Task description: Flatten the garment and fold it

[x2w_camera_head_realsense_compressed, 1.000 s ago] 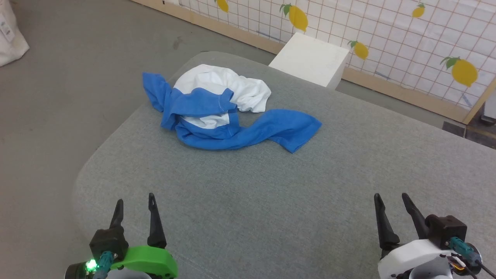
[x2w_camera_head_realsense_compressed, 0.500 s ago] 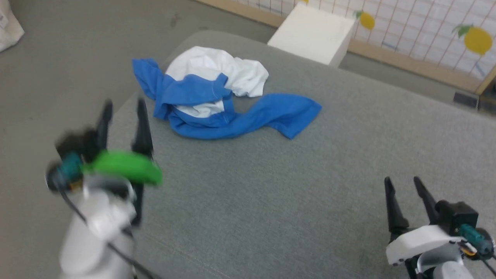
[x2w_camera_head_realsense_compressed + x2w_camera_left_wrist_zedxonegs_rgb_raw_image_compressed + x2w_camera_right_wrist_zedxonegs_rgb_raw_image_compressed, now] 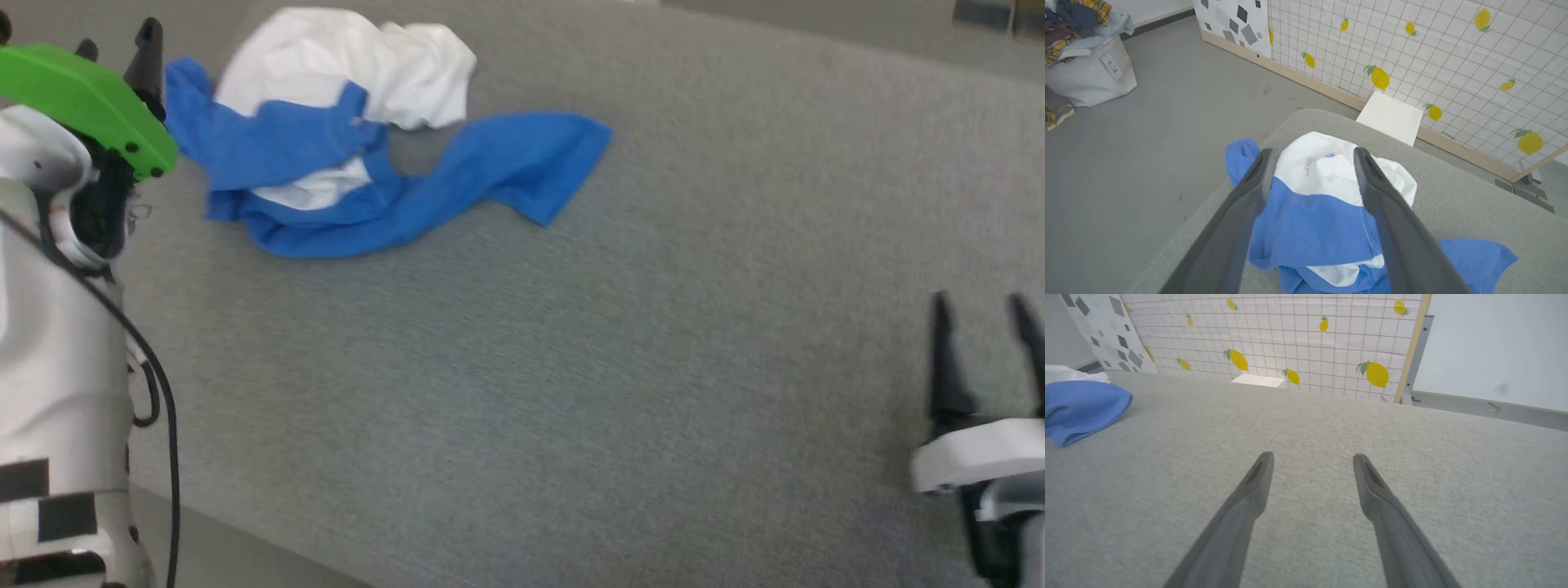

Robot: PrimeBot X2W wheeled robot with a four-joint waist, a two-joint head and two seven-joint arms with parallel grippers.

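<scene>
The garment [image 3: 351, 155] lies crumpled in a heap near the far left corner of the grey fabric-covered table [image 3: 571, 367]. Its white body is bunched on top, a blue band is folded across it, and 1 blue sleeve trails out flat toward the table's middle. The left gripper [image 3: 1310, 153] hovers close to the heap on its left side. Its 2 dark fingers [image 3: 1249, 196] are spread wide with nothing between them. Seen from the wrist, they frame the white bunch and the blue band, and whether they touch the cloth I cannot tell. The right gripper [image 3: 978, 302] sits well apart from the garment, over bare table at the near right, jaws wide too and empty. Beyond the table's far edge a white box [image 3: 1390, 116] stands on the grey floor [image 3: 1167, 102] against a gridded wall panel [image 3: 1453, 49] printed with lemons. A pale bag [image 3: 1090, 77] stuffed with clothes sits off to the left.
</scene>
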